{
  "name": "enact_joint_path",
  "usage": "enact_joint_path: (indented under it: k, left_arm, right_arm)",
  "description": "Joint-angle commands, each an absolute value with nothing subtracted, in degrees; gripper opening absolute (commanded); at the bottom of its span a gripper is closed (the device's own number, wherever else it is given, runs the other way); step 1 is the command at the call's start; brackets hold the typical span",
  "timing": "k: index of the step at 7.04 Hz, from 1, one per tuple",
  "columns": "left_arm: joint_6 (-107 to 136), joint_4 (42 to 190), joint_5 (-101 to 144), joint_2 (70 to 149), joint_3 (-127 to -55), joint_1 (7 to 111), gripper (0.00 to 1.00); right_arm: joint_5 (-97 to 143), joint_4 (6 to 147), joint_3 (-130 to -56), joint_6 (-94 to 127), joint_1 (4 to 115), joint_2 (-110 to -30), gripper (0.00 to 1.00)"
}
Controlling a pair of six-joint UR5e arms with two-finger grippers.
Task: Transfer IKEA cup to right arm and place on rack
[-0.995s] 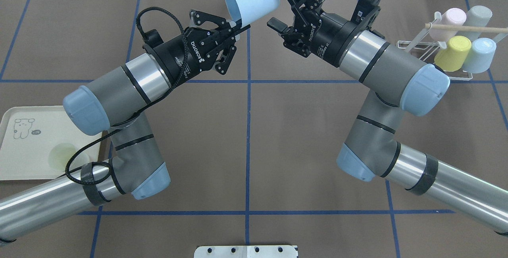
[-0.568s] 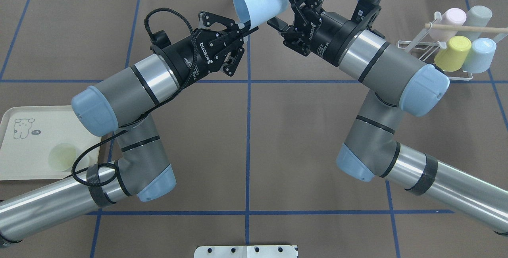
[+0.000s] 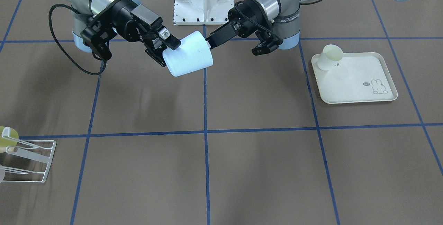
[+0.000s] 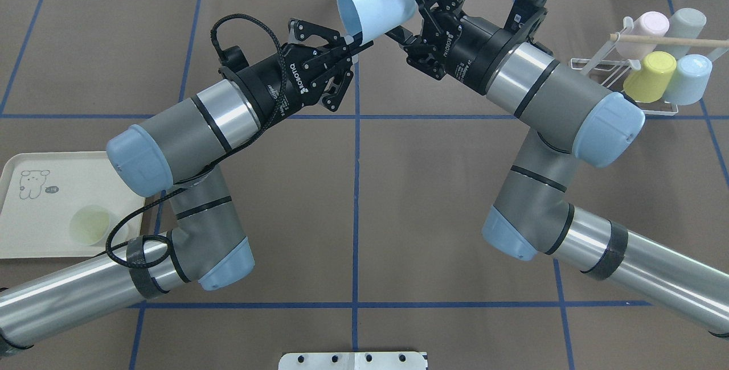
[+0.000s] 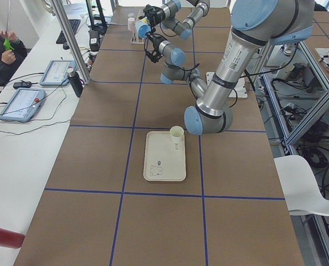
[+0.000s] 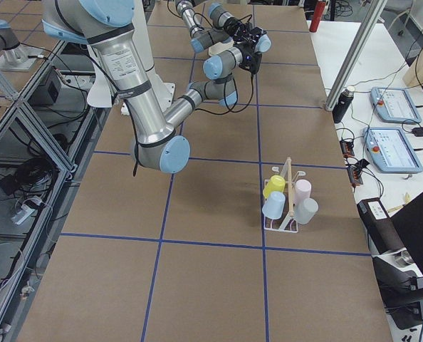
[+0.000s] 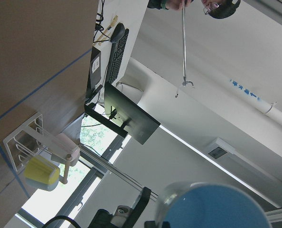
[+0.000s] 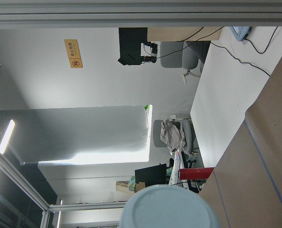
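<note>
A light blue IKEA cup (image 4: 373, 8) hangs on its side above the table's far middle, its mouth toward the left arm. My left gripper (image 4: 357, 44) is shut on the cup's lower rim wall. My right gripper (image 4: 398, 4) is open, and its fingers straddle the cup's closed end, one on each side. In the front-facing view the cup (image 3: 188, 59) sits between the right gripper (image 3: 165, 50) and the left gripper (image 3: 209, 43). The white wire rack (image 4: 626, 68), with a wooden rod (image 4: 666, 40), stands at the far right.
The rack holds a pink cup (image 4: 646, 28), a grey cup (image 4: 686, 23), a yellow cup (image 4: 652, 77) and a light blue cup (image 4: 689, 77). A cream rabbit-print tray (image 4: 34, 199) at the near left carries a pale green cup (image 4: 89, 225). A person sits beyond the table's far side (image 5: 1, 47).
The left arm has carried the cup to the right, so its closed end now sits between the right gripper's open fingers. The right arm has barely moved.
</note>
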State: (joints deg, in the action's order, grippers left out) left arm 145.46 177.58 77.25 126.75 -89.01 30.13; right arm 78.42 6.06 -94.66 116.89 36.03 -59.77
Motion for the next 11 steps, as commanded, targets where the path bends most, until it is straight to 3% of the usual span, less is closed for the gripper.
enact_joint_path:
  k: [1, 3, 4, 5, 6, 7, 8, 9, 11]
  left_arm:
    - [145.46, 177.54, 77.17, 126.83, -89.03, 29.62, 0.00]
    - [145.46, 177.63, 75.15, 127.18, -89.03, 28.31, 0.00]
    - [145.46, 177.63, 75.15, 127.09, -89.03, 28.30, 0.00]
    - [145.46, 177.63, 75.15, 127.09, -89.12, 28.30, 0.00]
    - [145.46, 177.63, 75.15, 127.09, -89.21, 28.30, 0.00]
    - [145.46, 177.71, 75.23, 127.09, -89.47, 28.39, 0.00]
    - [145.20, 177.80, 75.23, 127.00, -89.56, 28.39, 0.84]
    - [141.71, 177.80, 75.15, 126.91, -89.73, 28.48, 1.00]
    - [138.25, 177.98, 75.23, 126.83, -89.82, 28.48, 1.00]
  right_arm:
    - [78.49, 6.06, -94.66, 116.89, 36.04, -59.77, 0.99]
    - [78.49, 5.98, -94.66, 116.89, 36.04, -59.77, 0.96]
    - [78.49, 5.98, -94.66, 116.89, 36.04, -59.85, 0.90]
    - [78.49, 5.98, -94.66, 116.89, 36.04, -59.85, 0.76]
    - [78.40, 5.98, -94.57, 117.07, 36.12, -59.85, 0.56]
    - [78.14, 5.98, -94.57, 117.16, 36.12, -59.85, 0.15]
    - [77.79, 5.98, -94.48, 117.16, 36.21, -59.85, 0.00]
    - [77.78, 5.98, -94.57, 117.16, 36.47, -59.85, 0.00]
    - [77.78, 6.15, -94.57, 116.90, 37.52, -59.85, 0.00]
